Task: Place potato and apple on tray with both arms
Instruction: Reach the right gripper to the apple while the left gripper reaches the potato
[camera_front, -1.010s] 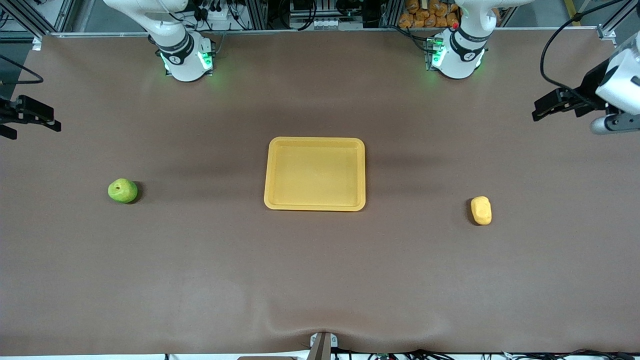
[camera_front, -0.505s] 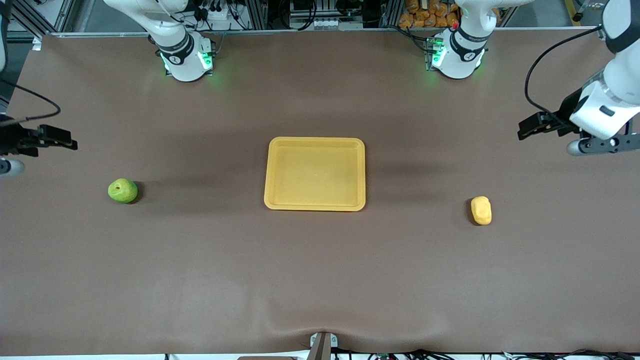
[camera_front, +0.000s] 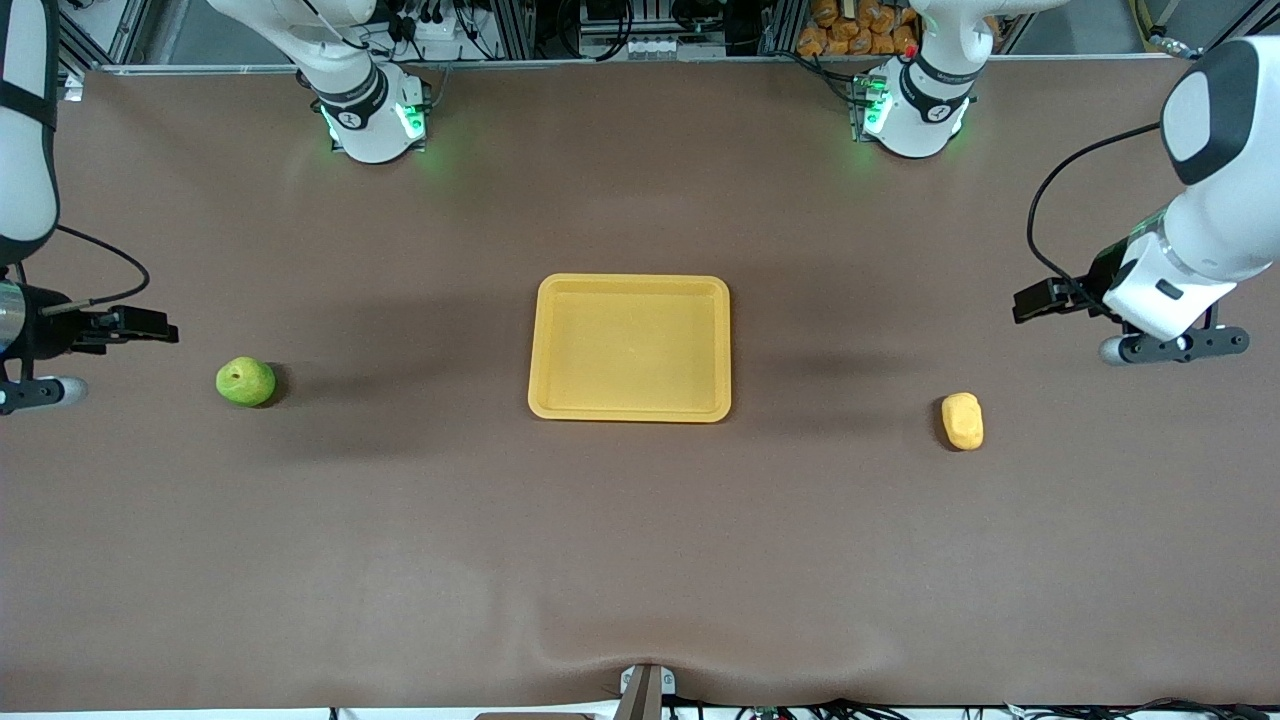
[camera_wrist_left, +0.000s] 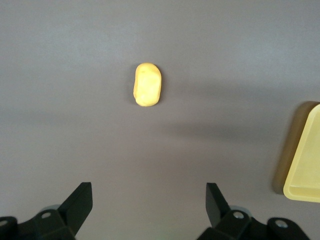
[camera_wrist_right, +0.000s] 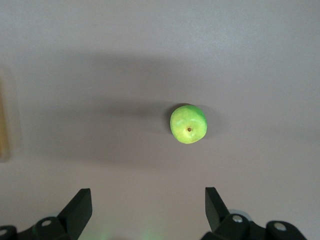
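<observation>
Tray (camera_front: 630, 290) sat frame centre, empty, reachable by both arms. Left gripper (camera_front: 1035, 300) hung mid-right, jaws apart for potato (camera_front: 962, 421) below it. Right gripper (camera_front: 150, 328) mid-left, jaws apart, beside apple (camera_front: 245, 382).

One yellow-orange tray (camera_front: 629, 347) sits on one brown worktop (camera_front: 640, 540). There is one green apple (camera_front: 245, 381) and one pale-yellow potato (camera_front: 962, 421), so two food items in all, neither of them on the tray. Four white robot arms are in view: the left arm (camera_front: 1205, 190), the right arm (camera_front: 25, 130) and two more at the worktop's far edge. The left and right arms each carry one black gripper, making two: the left gripper (camera_front: 1035, 300) and the right gripper (camera_front: 150, 327). Each gripper has two fingers, four in total, with the jaws of both spread apart. Two green-lit arm bases stand along the worktop's edge.
</observation>
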